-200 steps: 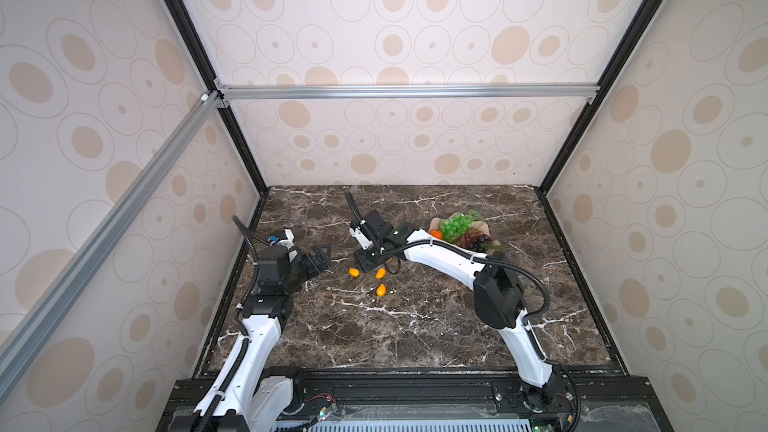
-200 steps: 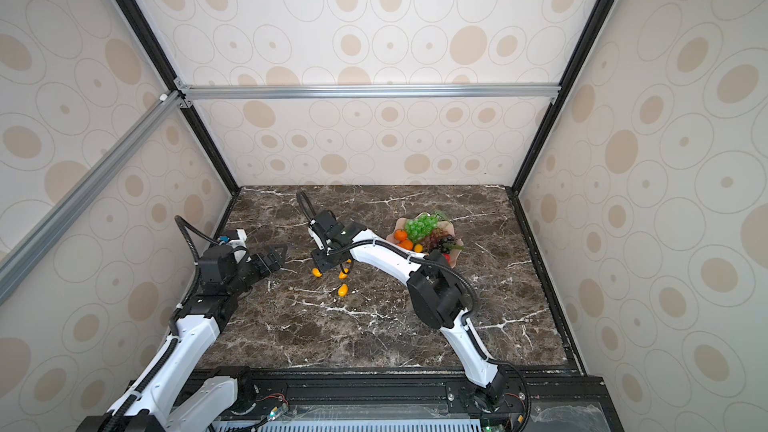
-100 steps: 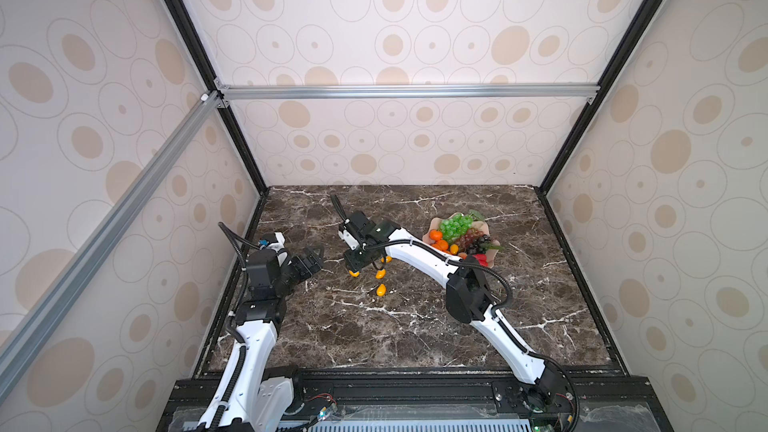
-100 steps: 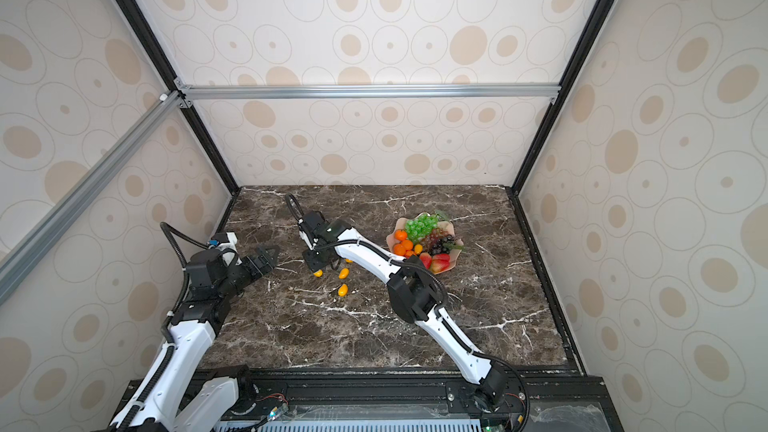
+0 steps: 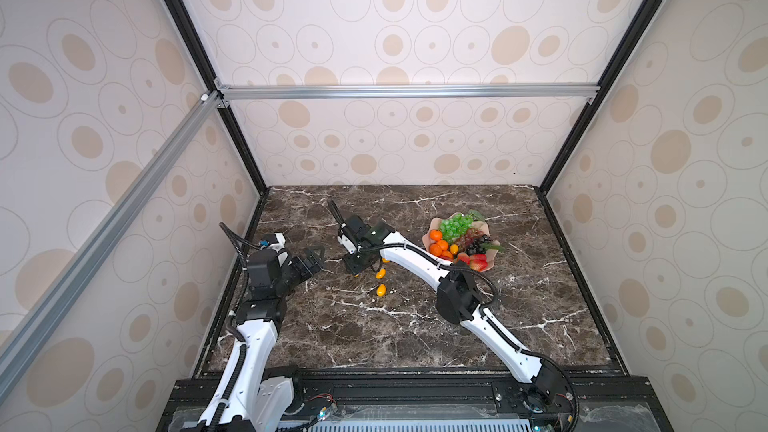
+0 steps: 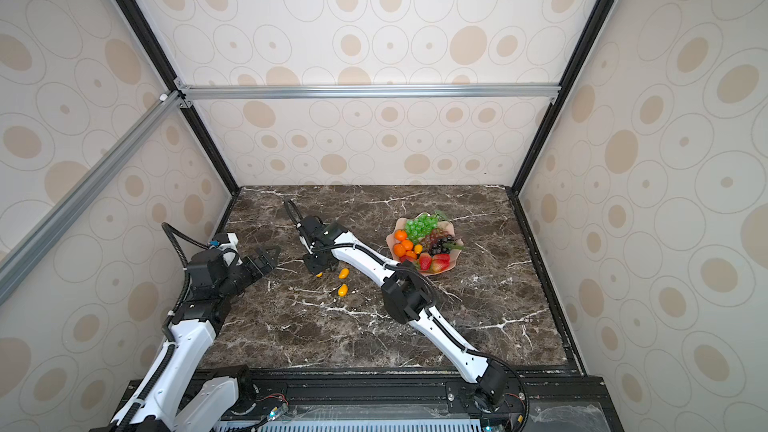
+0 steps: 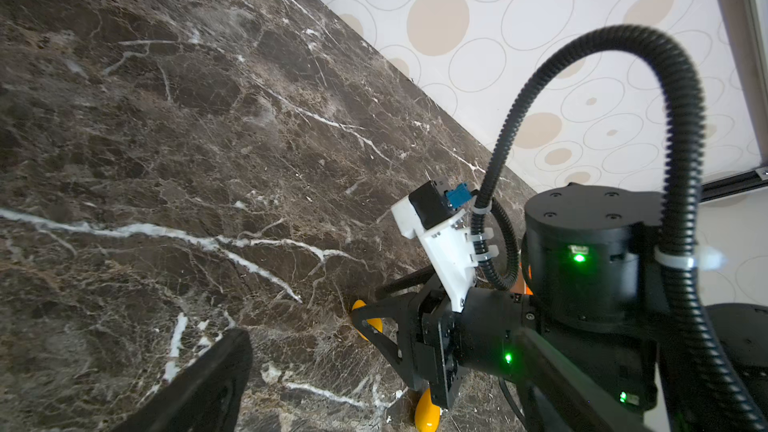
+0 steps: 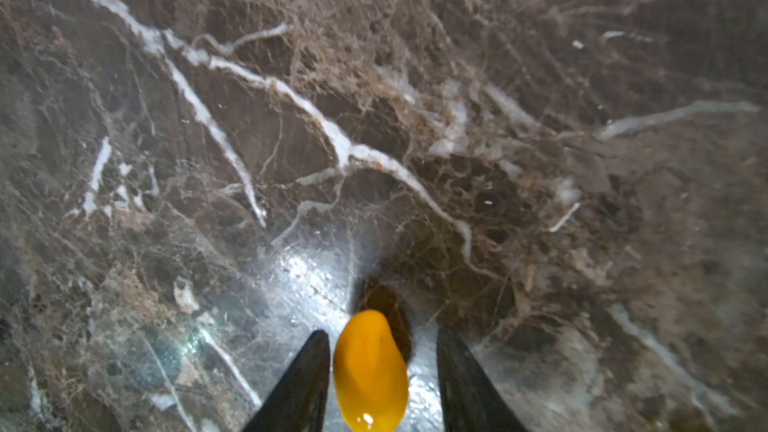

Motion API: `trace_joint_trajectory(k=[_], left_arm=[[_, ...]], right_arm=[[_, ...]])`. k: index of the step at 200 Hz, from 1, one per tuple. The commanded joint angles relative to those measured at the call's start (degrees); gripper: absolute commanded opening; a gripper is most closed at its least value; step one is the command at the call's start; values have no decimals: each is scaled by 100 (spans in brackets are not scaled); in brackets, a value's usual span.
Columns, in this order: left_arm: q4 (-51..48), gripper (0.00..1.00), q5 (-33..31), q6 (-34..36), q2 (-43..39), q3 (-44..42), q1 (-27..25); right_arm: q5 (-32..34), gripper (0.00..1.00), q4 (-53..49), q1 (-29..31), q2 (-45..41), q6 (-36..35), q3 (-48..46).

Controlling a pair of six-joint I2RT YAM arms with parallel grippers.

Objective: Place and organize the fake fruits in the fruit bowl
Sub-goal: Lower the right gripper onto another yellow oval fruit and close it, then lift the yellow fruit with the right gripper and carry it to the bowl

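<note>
Nearest the robot, one loose kumquat (image 5: pixel 380 289) lies on the dark marble tabletop (image 5: pixel 374 338). A second kumquat (image 5: pixel 380 273) sits just beyond it, both waiting their turn. Just left of that second one, here is the action: the right end effector (image 8: pixel 381 338) is down at the surface. Its jaws are at a middling width, straddling a third kumquat (image 8: pixel 370 371), with nothing gripped yet. The wrist view shows one of the fingers (image 8: pixel 303 380) touching the fruit or nearly so, while its partner stands clear with a gap, so the pick looks off-centre to me. Best play: nudge across until the oval sits midway, then squeeze gently across its narrow waist, because that glossy skin could squirt out sideways into its neighbours. Lift straight up before swinging. Over on the left, the left end effector (image 5: pixel 313 257) hangs above the tabletop, spread wide and empty, well apart from the fruit. Far right, the fruit bowl (image 6: pixel 398 224) already carries grapes, tangerines, strawberries and a kumquat. I'd say these loose kumquats are the last ones out.
</note>
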Motion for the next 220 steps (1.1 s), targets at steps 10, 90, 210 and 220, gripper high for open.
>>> trace_joint_trajectory(k=[10, 90, 210, 220], left_arm=[[23, 98, 4, 27, -92, -22, 32], [48, 98, 33, -8, -135, -70, 44], [219, 98, 161, -74, 26, 25, 44], [218, 98, 153, -67, 25, 33, 46]], right_arm=[[-82, 45, -192, 34, 175, -58, 170], [-101, 40, -289, 45, 237, -83, 74], [-29, 33, -109, 35, -199, 48, -472], [-16, 32, -85, 43, -244, 70, -489]])
